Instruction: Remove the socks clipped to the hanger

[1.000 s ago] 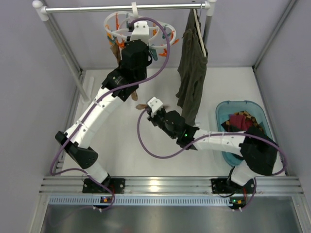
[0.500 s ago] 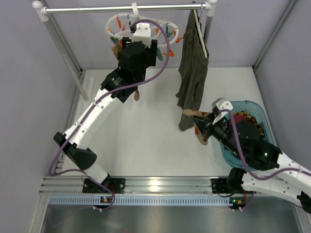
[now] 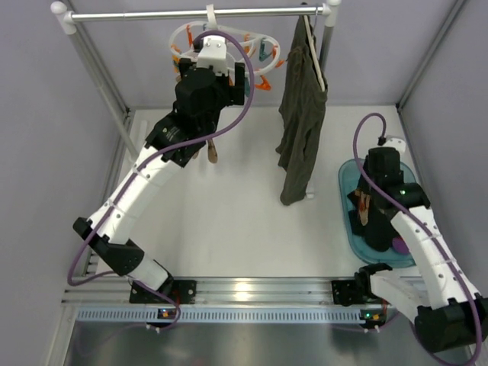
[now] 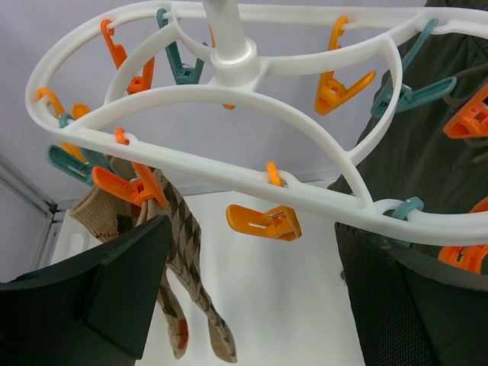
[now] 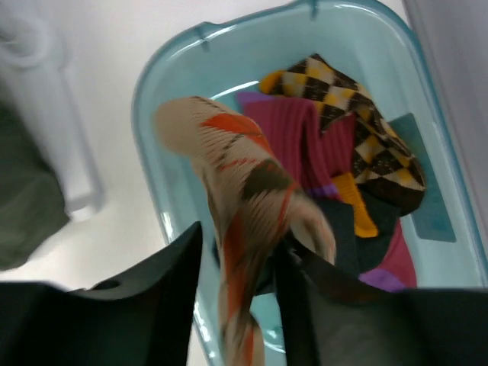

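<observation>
1. The green garment (image 3: 301,114) hangs untouched just right of the hanger (image 4: 232,59), on the same rail (image 3: 191,13).
2. The basin (image 5: 200,61) sits well right of the hanger, nearer the arms' bases. It already holds a pile of socks (image 5: 335,114): checked, magenta and black.
3. The right gripper (image 5: 236,267), a second ago low in front of the hanger, has swung away to hang over the basin. Its fingers stand narrow, the tan sock (image 5: 229,152) let go from between them and dropping toward the pile.
4. The left gripper (image 4: 253,252) has spread wide within the last second. It sits right beneath the hanger and holds nothing.
5. A brown sock (image 4: 187,252) hangs from the hanger's left rim, just beside the left finger, held by an orange clip (image 4: 133,191). The other clips in the wrist view hang bare.
6. The tan sock is released and dropping into the basin. The brown sock appears to be the left arm's next target, and the job seems close to done.
</observation>
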`<state>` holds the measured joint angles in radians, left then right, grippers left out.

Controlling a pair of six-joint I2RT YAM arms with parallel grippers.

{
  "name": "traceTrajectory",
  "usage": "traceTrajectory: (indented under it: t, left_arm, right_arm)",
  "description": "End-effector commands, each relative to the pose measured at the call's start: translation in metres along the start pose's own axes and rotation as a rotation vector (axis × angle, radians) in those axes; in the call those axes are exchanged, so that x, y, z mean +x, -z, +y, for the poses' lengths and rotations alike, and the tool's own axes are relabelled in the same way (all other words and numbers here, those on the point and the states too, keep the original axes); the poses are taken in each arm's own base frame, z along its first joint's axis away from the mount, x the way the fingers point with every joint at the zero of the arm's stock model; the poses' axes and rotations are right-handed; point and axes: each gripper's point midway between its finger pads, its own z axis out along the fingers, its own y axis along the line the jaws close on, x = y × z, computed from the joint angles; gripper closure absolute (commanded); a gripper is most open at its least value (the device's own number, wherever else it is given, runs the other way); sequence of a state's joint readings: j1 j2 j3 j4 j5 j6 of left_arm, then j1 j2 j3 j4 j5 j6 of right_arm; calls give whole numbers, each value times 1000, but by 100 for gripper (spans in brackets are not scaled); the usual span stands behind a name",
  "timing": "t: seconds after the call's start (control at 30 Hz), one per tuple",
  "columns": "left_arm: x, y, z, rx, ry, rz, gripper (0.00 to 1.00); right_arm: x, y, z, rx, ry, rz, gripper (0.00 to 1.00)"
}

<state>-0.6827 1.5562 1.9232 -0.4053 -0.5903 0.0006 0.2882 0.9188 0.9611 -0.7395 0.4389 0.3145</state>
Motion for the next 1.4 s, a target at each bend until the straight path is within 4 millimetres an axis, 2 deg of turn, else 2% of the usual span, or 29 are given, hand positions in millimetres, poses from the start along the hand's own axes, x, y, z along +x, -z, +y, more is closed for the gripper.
traceTrajectory:
  t: [0.0,0.03,0.1,0.17,0.2,0.27,0.3,0.33,0.37,0.43,0.5,0.53,0.6,0.63,0.67,0.7,0.73,0.77,0.87,0.93,0.97,1.0,1.03,1.07,1.1,1.17,1.23,1.33,1.37]
  left_arm:
    - [-24,18,5,31,70,-61,7]
    - [-24,19,5,33,68,-61,7]
    - [-25,21,7,33,61,-63,6]
    - [-27,22,8,32,59,-68,6]
    - [-27,23,9,31,54,-68,6]
    - [-29,25,10,35,57,-73,5]
    - [-31,25,10,35,60,-77,5]
    - [-30,25,9,38,58,-75,5]
    - [-32,26,9,41,60,-79,4]
    - [-31,25,9,50,32,-77,4]
    - [-33,27,8,59,34,-81,3]
    - [-33,28,8,63,36,-82,2]
    - [-34,30,8,68,38,-85,2]
    - [-34,31,9,66,37,-87,2]
    - [-35,31,9,68,36,-88,2]
    - [-35,30,10,63,35,-88,2]
    - [-35,29,9,63,33,-89,2]
    - [-36,28,8,63,33,-89,2]
    - [-37,26,5,75,36,-91,2]
    - [-39,27,5,82,40,-94,2]
    - [-39,27,4,85,46,-95,2]
    - [-38,26,2,91,45,-93,2]
    - [-39,26,2,93,47,-95,2]
    - [-39,24,1,94,43,-94,2]
    - [-38,24,1,92,38,-92,2]
    - [-37,22,2,80,38,-90,2]
    - [-38,20,0,85,40,-91,2]
    - [-37,15,-3,86,38,-89,2]
    - [-38,15,-3,86,43,-91,2]
  right_arm:
    - [11,-21,-11,2,-54,88,57]
    - [13,-24,-13,16,-58,98,51]
    - [12,-22,-16,38,-81,98,18]
    - [5,-15,-15,16,-86,71,2]
    - [-1,-5,-12,-18,-87,51,1]
    - [-15,15,16,-206,-91,16,0]
    - [-36,37,36,-349,-106,-89,1]
    - [-42,69,77,-630,-87,-119,1]
    - [-38,86,98,-787,-109,-134,1]
    - [-56,151,134,-1146,-130,-288,1]
    - [-53,194,154,-1321,-75,-346,1]
    - [-60,199,156,-1292,-44,-391,1]
    - [-47,219,181,-1371,41,-348,1]
    - [-54,229,188,-1377,71,-377,1]
    - [-47,222,208,-1384,122,-328,0]
    - [-40,229,225,-1390,164,-308,1]
    - [-51,236,232,-1362,218,-338,0]
    - [-32,235,263,-1363,288,-276,0]
    - [-43,220,317,-1262,311,-316,1]
    - [-64,196,335,-1132,268,-391,1]
    - [-68,181,356,-1099,247,-430,1]
    - [-76,165,362,-1024,246,-475,1]
    - [-85,163,371,-1010,235,-510,0]
    - [-76,142,388,-974,262,-504,0]
    - [-91,143,397,-971,241,-543,1]
    - [-87,113,415,-938,256,-537,0]
    - [-87,94,432,-946,243,-544,3]
    - [-101,71,439,-936,209,-585,8]
    - [-93,54,444,-919,224,-574,9]
